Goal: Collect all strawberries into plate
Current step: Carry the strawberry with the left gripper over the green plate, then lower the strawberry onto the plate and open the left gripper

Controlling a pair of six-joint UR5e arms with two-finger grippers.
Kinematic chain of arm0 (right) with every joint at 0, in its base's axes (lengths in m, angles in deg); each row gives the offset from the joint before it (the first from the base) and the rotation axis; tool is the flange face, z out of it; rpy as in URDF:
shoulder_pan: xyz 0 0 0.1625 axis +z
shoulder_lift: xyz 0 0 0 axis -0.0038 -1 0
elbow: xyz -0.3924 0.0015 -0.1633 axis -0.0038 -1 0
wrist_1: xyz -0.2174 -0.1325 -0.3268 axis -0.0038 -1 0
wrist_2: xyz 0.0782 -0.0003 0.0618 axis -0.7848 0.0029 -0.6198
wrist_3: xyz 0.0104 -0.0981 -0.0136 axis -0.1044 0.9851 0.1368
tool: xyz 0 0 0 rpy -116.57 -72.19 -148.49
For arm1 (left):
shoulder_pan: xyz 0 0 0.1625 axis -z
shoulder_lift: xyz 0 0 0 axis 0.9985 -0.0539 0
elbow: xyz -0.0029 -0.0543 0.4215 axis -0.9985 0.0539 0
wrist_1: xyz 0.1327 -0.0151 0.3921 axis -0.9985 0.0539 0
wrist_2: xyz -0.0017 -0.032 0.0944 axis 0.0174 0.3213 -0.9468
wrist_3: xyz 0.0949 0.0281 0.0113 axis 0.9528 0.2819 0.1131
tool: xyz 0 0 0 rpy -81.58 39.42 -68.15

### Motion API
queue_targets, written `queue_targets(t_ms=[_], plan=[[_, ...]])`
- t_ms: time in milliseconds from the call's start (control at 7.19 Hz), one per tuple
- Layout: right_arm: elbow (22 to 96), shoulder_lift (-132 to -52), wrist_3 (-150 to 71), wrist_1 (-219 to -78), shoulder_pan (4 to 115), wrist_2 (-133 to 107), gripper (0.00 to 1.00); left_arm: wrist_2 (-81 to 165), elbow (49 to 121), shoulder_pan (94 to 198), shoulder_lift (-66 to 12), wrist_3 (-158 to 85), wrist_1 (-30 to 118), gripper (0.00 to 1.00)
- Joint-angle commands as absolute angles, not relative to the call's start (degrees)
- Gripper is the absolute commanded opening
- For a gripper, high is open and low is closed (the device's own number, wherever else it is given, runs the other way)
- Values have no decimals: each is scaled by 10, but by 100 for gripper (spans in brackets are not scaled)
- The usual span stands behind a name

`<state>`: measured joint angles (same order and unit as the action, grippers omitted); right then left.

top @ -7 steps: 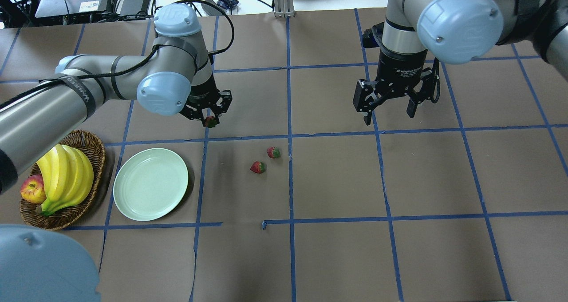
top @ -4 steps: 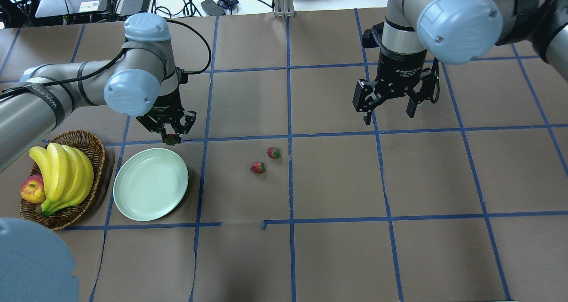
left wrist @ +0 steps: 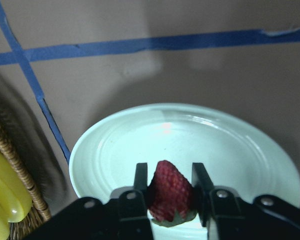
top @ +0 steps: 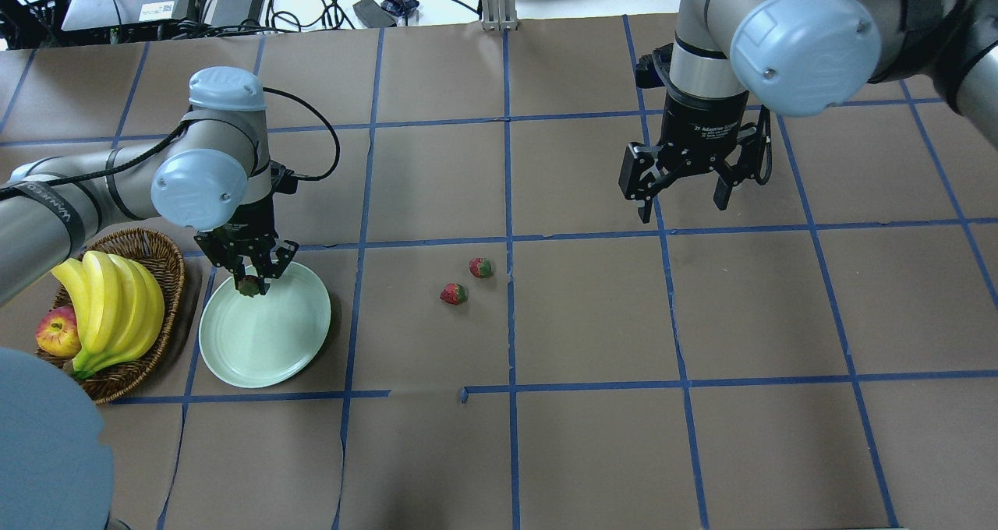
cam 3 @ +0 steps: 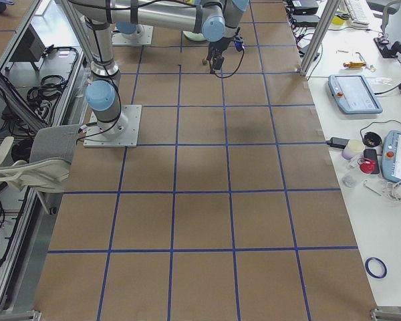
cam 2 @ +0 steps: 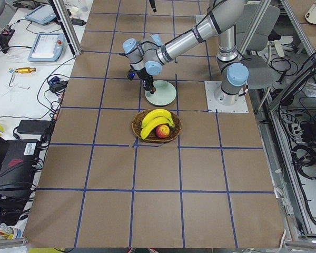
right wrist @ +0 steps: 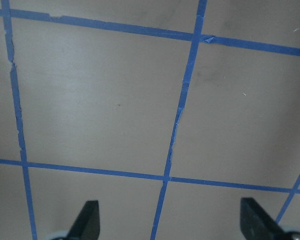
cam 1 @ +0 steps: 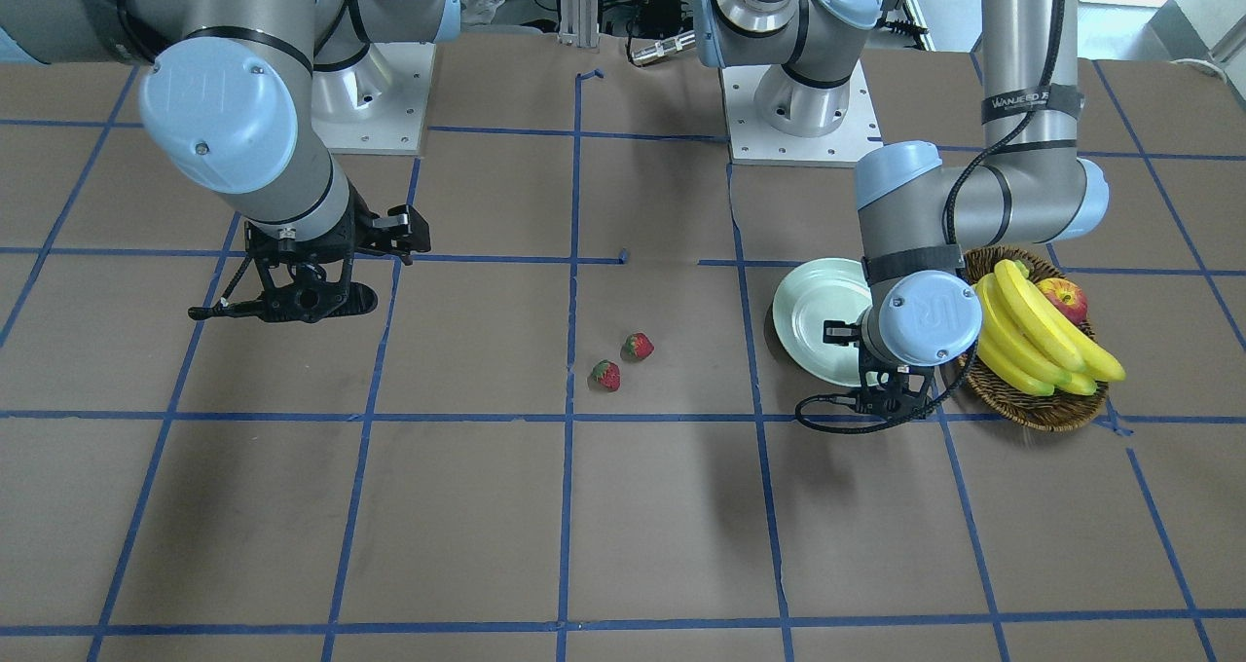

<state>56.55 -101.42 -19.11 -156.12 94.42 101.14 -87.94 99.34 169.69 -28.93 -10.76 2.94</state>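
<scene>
My left gripper [top: 251, 280] is shut on a strawberry [left wrist: 170, 192] and holds it over the far rim of the pale mint-green plate [top: 273, 343]. The held berry shows in the overhead view [top: 249, 286] too. Two more strawberries lie on the brown table near the middle, one [top: 454, 294] nearer and one [top: 481, 267] farther; they also show in the front view [cam 1: 605, 376] [cam 1: 638, 346]. My right gripper [top: 684, 195] is open and empty, hovering over bare table at the far right. The plate [cam 1: 808, 316] is partly hidden by the left arm in the front view.
A brown wicker basket [top: 164, 253] with bananas [top: 117, 308] and a red-yellow apple [top: 57, 333] stands just left of the plate. Blue tape lines grid the table. Cables and equipment lie beyond the far edge.
My left gripper has carried the strawberry left and toward the robot, from beyond the plate to over its far rim. The right arm has stayed still.
</scene>
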Motion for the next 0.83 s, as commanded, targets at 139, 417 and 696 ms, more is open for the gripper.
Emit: queue_targets(t_ms=[139, 417, 696], plan=[[569, -1016, -189, -1563, 943, 1013, 100, -879, 994, 1697, -286, -105, 35, 84], [569, -1016, -188, -1563, 943, 1014, 100, -839, 981, 1704, -275, -109, 34, 87], [569, -1016, -188, -1563, 943, 1014, 100, -788, 947, 1746, -277, -203, 24, 89]])
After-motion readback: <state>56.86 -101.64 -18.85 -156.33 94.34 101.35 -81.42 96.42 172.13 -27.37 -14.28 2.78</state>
